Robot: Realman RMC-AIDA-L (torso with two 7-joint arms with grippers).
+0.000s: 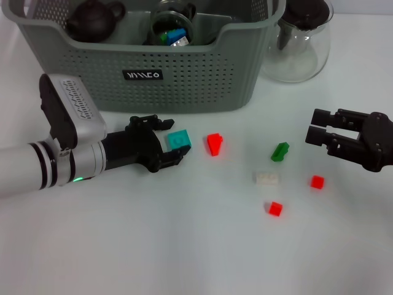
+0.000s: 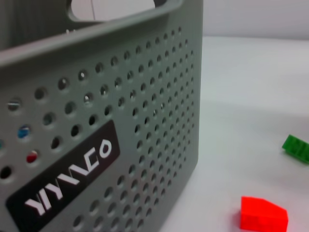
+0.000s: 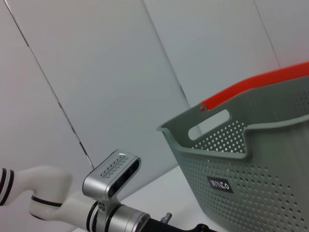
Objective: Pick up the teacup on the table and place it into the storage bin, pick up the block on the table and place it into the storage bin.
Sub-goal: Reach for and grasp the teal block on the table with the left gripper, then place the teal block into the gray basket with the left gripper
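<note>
With the left gripper spread wide around the teal block, just at six o'clock of the storage bin, it should close squarely on the flat sides before lifting.

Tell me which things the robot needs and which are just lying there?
Needed: storage bin; teal block between the left gripper jaws; other blocks, such as the red block.
Lying about: glass teapot; dark teapot in the bin.

clear glass teapot, black lid, upright, far right on white desk | grey wall panels behind | dark clay teapot
</note>
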